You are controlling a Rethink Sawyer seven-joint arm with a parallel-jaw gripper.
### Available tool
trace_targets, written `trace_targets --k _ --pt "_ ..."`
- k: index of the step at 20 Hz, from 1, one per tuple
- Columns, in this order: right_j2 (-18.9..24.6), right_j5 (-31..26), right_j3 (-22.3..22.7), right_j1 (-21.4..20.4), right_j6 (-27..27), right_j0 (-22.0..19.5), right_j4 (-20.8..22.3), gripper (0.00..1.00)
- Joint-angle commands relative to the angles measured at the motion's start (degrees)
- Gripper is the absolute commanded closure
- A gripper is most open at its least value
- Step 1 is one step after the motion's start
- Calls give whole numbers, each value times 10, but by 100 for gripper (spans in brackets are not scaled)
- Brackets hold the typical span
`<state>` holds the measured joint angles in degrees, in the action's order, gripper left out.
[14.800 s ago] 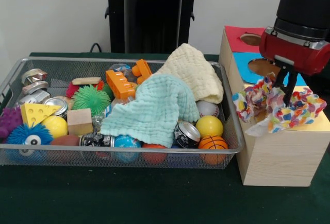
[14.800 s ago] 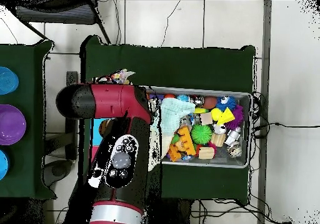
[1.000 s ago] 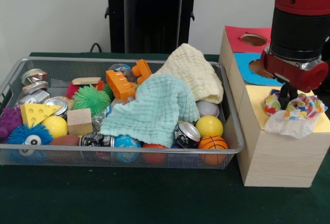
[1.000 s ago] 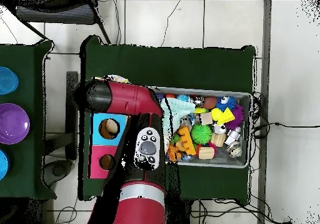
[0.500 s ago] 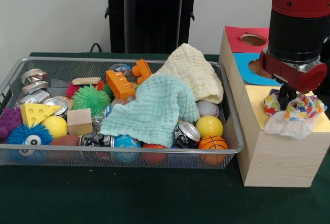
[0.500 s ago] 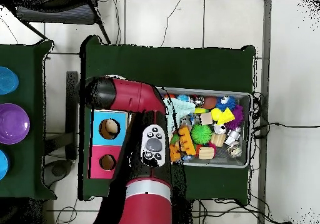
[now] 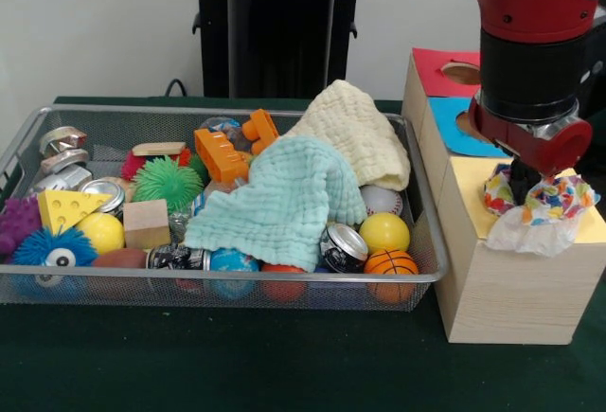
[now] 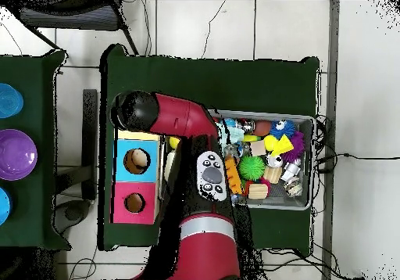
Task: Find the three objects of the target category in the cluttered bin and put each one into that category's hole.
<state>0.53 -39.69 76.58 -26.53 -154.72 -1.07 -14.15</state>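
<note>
Claw (image 7: 524,188) sits low over the yellow-surround hole (image 7: 473,181) on the pale wooden box (image 7: 511,284). Its tips are buried in the spotted wrapper (image 7: 537,206), so can't tell whether they're spread or pinching.

Wrapper is bunched on top of the yellow paper, white tail drooping over the box's front edge. Looks not yet fully down the hole.

Step in hand (judged): stuffing the wrapper in. To do it well, push straight down at the hole centre, gather the drooping tail inward first so it doesn't snag the rough rim, and release only once the bulk is below the surface.

Counts:
- Spotted wrappers seen: 1, none showing in the wire bin (image 7: 417,279).
- Cloths in bin: 2, mint cloth (image 7: 284,206) and cream cloth (image 7: 355,135). More wrappers may hide beneath.
- Holes seen on box: 3 (red, blue, yellow).

Bin rests on the green bench (image 7: 237,360), just beside the box.
</note>
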Motion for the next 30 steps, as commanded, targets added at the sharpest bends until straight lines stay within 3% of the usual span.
trace_targets --k 1,9,17,25,30 --pt "87 -12 69 45 58 -31 9 100" --pt "77 -48 87 12 34 -22 18 100" --pt "20 -108 70 -9 -11 14 38 100" --pt "-4 -27 16 55 -31 35 43 100" --pt "-80 40 -21 84 -112 97 45 100"
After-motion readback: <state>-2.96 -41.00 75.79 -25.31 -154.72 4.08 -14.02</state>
